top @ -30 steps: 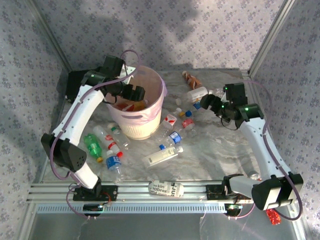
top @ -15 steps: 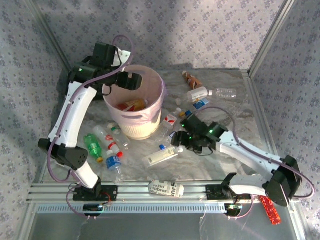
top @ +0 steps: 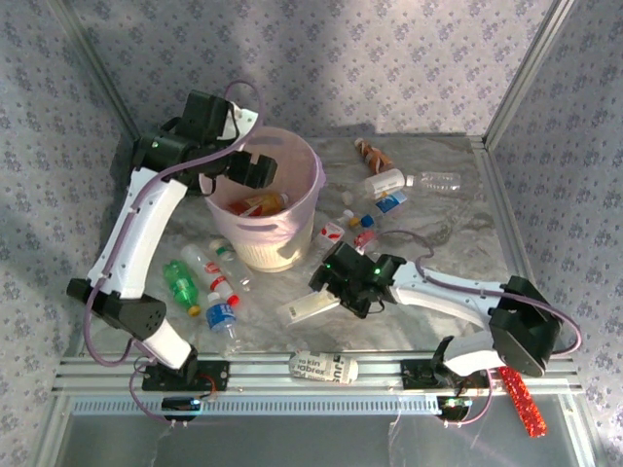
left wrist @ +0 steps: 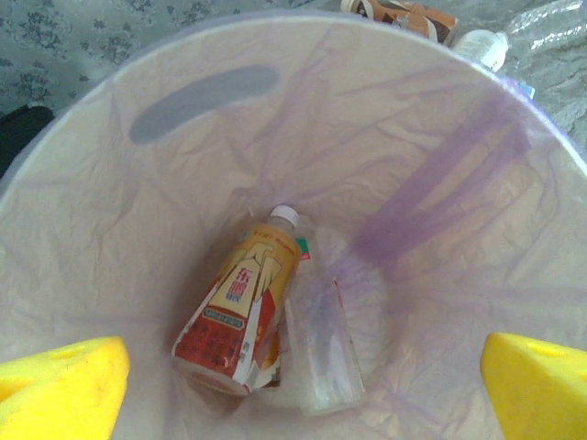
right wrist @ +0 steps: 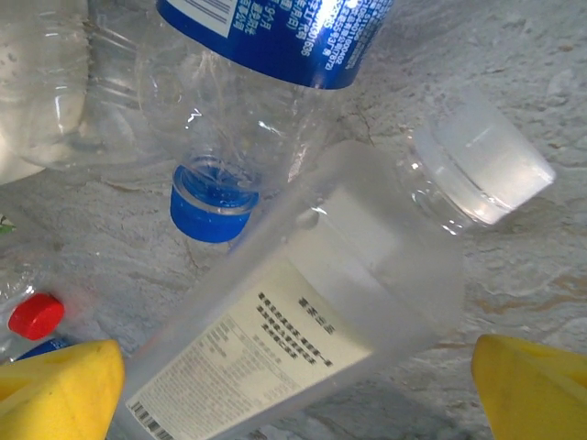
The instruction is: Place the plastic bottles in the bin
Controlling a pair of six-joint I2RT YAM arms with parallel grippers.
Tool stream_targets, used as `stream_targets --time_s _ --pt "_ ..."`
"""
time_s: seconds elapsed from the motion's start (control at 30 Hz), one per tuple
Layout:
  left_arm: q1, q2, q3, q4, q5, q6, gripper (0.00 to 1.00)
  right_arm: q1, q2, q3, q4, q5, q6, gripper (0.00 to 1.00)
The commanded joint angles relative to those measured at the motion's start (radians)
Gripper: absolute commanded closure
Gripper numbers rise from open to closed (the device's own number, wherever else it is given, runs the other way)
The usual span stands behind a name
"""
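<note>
- The square clear bottle (right wrist: pixel 367 302) lay on its side on the table (top: pixel 458 248), just in front of the bin (top: pixel 263 248), white cap pointing away from the label end.
- It looked empty, so probably very light, thin-walled and easy to dent. The smooth plastic would likely be slippery.
- Its flat labelled sides seemed the best place to take hold, across the mid-body. The cap and shoulder taper and could squirt out of a pinch.
- A blue-labelled bottle (right wrist: pixel 275 37) lay touching it, blue cap against its upper edge, so a careless close might catch both or nudge the light one away.
- The right gripper (right wrist: pixel 293 390) hung low over the square bottle, yellow fingertips (right wrist: pixel 55 394) spread wide to either side and gripping nothing.
- In the bin, a yellow-red bottle (left wrist: pixel 234 312) and a clear one lay side by side on the liner.
- The left gripper (left wrist: pixel 298 385) hovered over the bin mouth, jaws apart and empty.
- A green bottle (top: pixel 178 282) and others lay scattered near the bin's base.
</note>
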Motion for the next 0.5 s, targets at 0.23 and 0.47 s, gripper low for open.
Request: stream_targets --time_s 0.23,0.47 --pt "-0.005 -0.081 -0.067 0.019 -0.011 0.018 0.02 -0.024 0.098 -0.021 0.046 -0.003 0.038 0.01" --pt "-0.005 -0.101 -0.111 0.049 0.003 0.017 0.02 -0.045 0.127 -0.042 0.07 -0.001 0.031 0.05"
